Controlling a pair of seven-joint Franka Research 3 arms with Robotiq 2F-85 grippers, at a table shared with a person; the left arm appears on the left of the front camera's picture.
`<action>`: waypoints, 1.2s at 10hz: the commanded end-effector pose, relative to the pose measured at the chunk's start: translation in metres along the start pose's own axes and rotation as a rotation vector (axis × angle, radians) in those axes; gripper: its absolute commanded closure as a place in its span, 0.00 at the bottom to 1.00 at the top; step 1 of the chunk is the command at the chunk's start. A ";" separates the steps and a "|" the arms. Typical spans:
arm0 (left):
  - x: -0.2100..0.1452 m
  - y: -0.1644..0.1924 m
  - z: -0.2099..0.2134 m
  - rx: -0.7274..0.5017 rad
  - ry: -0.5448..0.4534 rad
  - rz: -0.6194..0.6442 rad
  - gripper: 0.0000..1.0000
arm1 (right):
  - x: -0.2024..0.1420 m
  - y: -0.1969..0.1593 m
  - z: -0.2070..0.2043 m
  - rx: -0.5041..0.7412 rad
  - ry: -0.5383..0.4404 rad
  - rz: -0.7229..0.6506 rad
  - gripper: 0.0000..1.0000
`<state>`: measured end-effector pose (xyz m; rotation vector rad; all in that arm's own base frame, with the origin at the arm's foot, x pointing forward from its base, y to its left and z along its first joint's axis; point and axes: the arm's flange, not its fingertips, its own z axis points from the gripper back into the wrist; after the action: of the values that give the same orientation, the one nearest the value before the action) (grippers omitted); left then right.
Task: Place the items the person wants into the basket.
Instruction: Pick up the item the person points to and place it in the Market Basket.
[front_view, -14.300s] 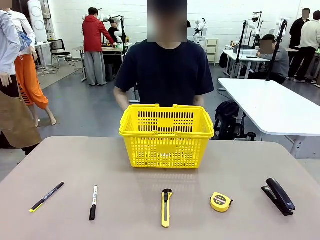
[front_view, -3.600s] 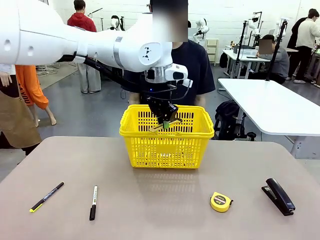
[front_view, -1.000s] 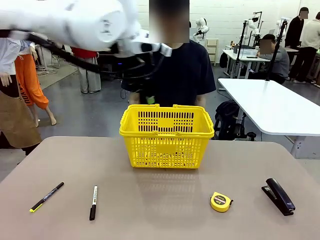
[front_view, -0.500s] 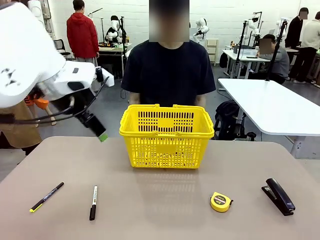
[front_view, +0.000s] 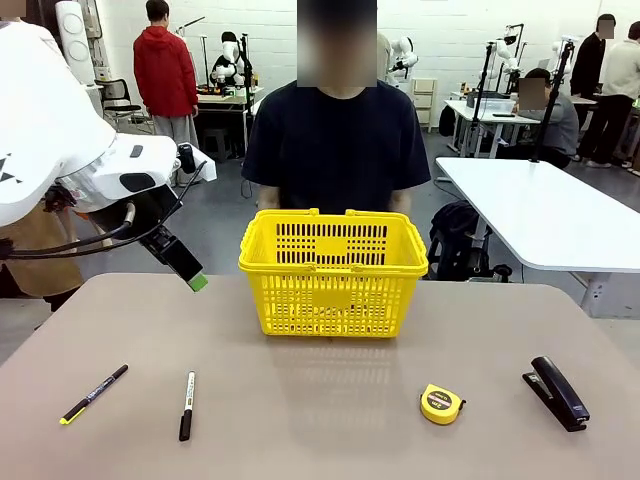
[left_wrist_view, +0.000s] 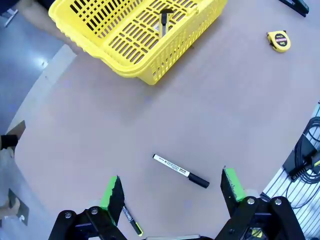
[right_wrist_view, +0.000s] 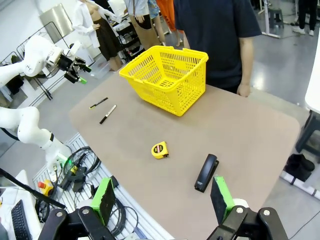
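Tan table (front_view: 320, 440), tools laid along my near edge within reach. Basket (front_view: 333, 300) sits mid-table where either arm can reach it, with the person (front_view: 337, 140) behind it. Left claw (left_wrist_view: 171, 182) hangs wide and empty, off the basket's left side. Right claw (right_wrist_view: 162, 192) is wide and empty too, high off the table's edge.

Knife (left_wrist_view: 163, 22) lies inside the basket: the left wrist view looks down past the rim and shows it, while the front view's lattice hides it. Tape (front_view: 441, 403) and stapler (front_view: 558, 392) wait on the right, probably the right claw's work. Pens (front_view: 186, 405) on the left I judge unwanted.
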<state>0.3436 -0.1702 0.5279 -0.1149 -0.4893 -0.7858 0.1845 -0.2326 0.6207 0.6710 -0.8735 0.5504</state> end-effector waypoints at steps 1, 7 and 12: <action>0.001 -0.004 0.000 0.007 -0.001 -0.004 0.00 | 0.002 0.000 0.000 0.021 -0.029 0.013 0.00; -0.061 0.057 0.105 -0.172 -0.285 -0.254 0.00 | 0.002 0.000 0.000 0.021 -0.029 0.013 0.00; -0.174 0.163 0.197 -0.051 -0.230 -0.300 0.00 | 0.002 0.000 0.000 0.021 -0.029 0.013 0.00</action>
<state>0.2618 0.1022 0.6304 -0.2354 -0.7552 -1.0835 0.1850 -0.2319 0.6213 0.6806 -0.8802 0.5497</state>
